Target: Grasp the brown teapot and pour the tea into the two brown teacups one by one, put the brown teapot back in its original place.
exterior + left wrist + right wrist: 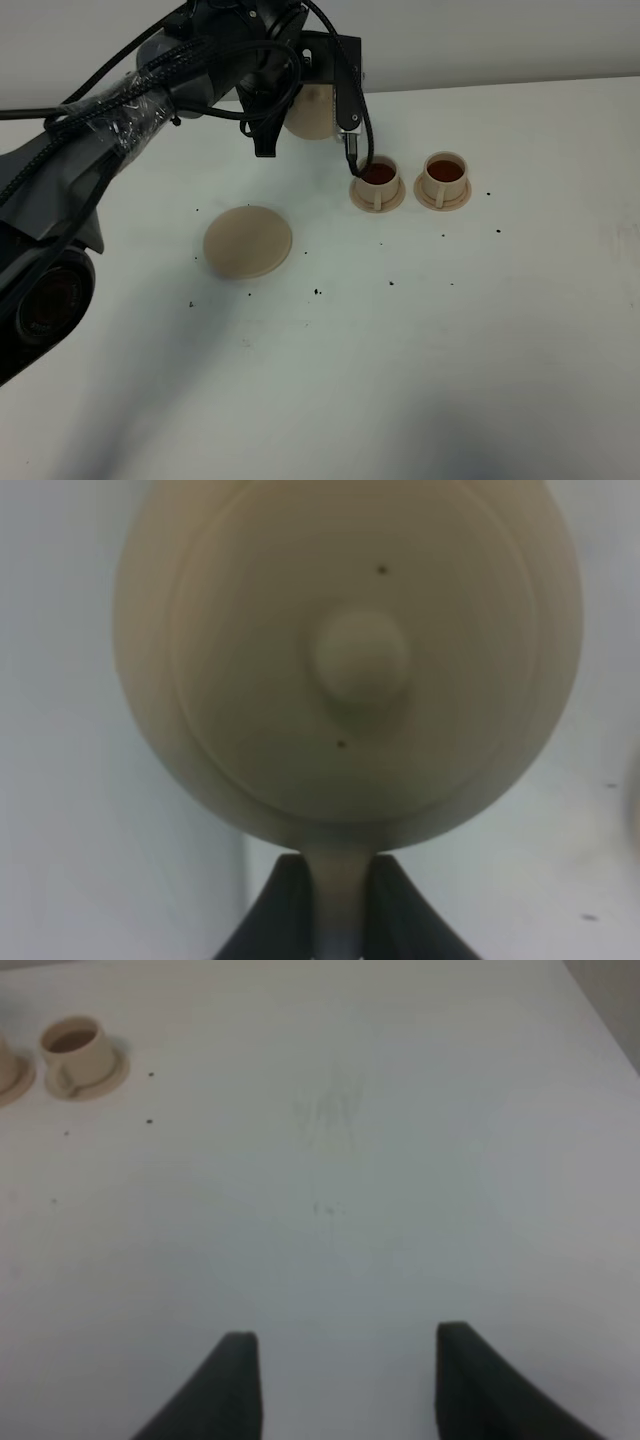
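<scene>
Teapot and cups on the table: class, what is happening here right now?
The left pincer is shut on the handle of the brown teapot, holding it in the air behind the two brown teacups. Both cups sit on their saucers and hold reddish tea. The large saucer lies bare. The right pincer is open over bare table.

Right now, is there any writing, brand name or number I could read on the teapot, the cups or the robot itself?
None: no readable text in any view.
Pale beige dome-shaped ceramic teapot: plain, only two tiny dark specks on the lid.
Two small beige cylindrical cups on matching saucers: unmarked.
Flat round beige saucer: unmarked.
Black robot arm: no label visible.
</scene>
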You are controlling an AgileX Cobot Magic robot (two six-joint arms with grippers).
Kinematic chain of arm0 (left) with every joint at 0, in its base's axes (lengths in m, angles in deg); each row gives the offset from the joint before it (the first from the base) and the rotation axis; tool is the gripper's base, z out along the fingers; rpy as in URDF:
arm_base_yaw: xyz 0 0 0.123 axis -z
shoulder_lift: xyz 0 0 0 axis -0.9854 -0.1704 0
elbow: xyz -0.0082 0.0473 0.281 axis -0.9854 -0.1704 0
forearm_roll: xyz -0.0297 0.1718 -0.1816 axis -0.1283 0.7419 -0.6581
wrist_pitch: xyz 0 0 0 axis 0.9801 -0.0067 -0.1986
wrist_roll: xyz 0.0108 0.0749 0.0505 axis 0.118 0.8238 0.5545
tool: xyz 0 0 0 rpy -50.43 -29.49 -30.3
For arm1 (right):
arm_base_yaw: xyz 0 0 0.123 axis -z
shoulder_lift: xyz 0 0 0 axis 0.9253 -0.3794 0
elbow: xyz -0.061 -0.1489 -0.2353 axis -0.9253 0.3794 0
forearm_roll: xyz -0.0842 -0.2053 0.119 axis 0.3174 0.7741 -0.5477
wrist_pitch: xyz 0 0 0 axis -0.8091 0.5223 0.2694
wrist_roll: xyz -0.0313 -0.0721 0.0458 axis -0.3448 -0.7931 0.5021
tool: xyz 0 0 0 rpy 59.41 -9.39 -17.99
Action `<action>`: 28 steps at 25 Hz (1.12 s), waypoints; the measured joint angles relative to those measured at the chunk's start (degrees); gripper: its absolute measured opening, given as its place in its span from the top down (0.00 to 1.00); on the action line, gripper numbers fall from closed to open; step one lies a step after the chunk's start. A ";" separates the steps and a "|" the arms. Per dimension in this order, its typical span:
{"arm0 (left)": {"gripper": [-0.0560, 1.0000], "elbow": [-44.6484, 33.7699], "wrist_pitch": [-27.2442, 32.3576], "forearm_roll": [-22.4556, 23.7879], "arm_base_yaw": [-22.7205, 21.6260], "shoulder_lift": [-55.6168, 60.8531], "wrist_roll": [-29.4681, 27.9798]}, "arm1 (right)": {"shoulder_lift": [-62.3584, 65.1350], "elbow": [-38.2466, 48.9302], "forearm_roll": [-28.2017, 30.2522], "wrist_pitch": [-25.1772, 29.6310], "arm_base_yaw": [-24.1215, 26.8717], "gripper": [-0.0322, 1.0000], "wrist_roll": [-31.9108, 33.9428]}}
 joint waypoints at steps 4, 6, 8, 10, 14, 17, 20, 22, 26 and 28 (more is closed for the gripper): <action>0.80 0.00 7.15 -3.04 0.00 0.96 -14.29 | 0.00 0.00 0.00 0.00 0.00 0.56 0.00; 0.80 0.00 10.39 -5.24 0.00 1.35 -20.85 | 0.00 0.00 0.00 0.00 0.00 0.56 0.00; 0.80 0.00 13.98 -7.77 0.00 2.16 -26.96 | 0.00 0.00 0.00 0.00 0.00 0.56 0.00; 0.80 0.00 14.03 -9.87 0.00 2.81 -33.05 | 0.00 0.00 0.00 0.00 0.00 0.56 0.00; 0.80 0.00 14.10 -14.27 -0.40 3.15 -41.37 | 0.00 0.00 0.00 0.00 0.00 0.56 0.00; 0.80 -1.41 14.10 -19.68 -1.98 3.48 -43.13 | 0.00 0.00 0.00 0.00 0.00 0.56 0.00; 0.80 -6.17 14.10 -22.20 -3.91 4.95 -43.45 | 0.00 0.00 0.00 0.00 0.00 0.56 -0.05; 0.80 -10.92 14.10 -21.95 -5.11 6.57 -43.56 | 0.00 0.00 0.00 0.00 0.00 0.56 -0.05; 0.80 -18.27 14.10 -21.60 -7.16 10.19 -44.45 | 0.00 0.00 0.00 0.00 0.00 0.56 -0.05; 0.80 -21.78 13.74 -21.68 -7.97 11.77 -44.83 | 0.00 0.00 0.00 0.00 0.00 0.56 0.00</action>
